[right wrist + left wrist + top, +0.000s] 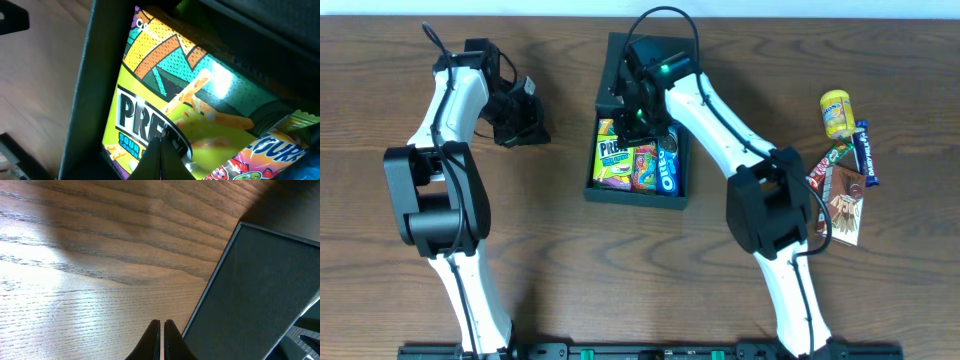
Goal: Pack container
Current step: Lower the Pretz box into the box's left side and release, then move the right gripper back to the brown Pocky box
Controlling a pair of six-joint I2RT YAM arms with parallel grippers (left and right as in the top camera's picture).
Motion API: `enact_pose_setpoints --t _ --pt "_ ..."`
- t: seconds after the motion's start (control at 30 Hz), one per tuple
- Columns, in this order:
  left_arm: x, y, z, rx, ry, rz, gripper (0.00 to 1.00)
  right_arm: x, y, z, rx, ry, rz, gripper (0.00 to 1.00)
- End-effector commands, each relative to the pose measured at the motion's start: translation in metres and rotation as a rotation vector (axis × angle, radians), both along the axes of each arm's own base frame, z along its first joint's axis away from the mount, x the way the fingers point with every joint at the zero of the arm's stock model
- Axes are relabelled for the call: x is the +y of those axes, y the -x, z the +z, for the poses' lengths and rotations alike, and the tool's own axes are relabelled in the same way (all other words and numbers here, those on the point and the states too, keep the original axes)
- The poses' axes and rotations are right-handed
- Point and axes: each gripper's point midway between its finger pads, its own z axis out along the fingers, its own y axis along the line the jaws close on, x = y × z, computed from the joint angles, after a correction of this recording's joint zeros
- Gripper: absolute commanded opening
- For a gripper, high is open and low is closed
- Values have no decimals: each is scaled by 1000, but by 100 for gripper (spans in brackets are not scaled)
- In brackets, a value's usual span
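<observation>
The right gripper (161, 146) is closed, empty, inside the container (635, 199); the left gripper (162, 327) is over the table. Some packets (640, 165) are packed; several snacks (845, 200) are left outside.

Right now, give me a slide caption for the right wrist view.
Shut right gripper over a pretzel bag inside the dark box, with a sour candy pack beside the bag.

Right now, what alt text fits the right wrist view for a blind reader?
The shut right end effector points down at a yellow-green snack packet lying inside the dark container, a red sour-candy packet beside it.
</observation>
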Motion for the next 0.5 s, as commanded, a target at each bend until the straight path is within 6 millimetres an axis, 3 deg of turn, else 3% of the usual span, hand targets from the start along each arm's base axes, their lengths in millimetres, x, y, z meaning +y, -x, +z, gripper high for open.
enact_pose_setpoints --t 0.0,0.1,0.23,0.33,0.47 --pt "1 -7 10 -42 -19 -14 6 -9 -21 46 -111 -64 4 1" --pt "2 -7 10 -40 -25 -14 6 -33 -39 89 -238 -57 -38 1" --pt "2 -7 10 -40 -25 -14 6 -102 -65 127 -381 93 -181 1" --pt "2 -7 10 -40 -25 -14 6 -158 -69 138 -379 167 -270 1" --pt "2 -7 10 -41 -25 -14 6 -226 -59 133 -276 228 -375 2"
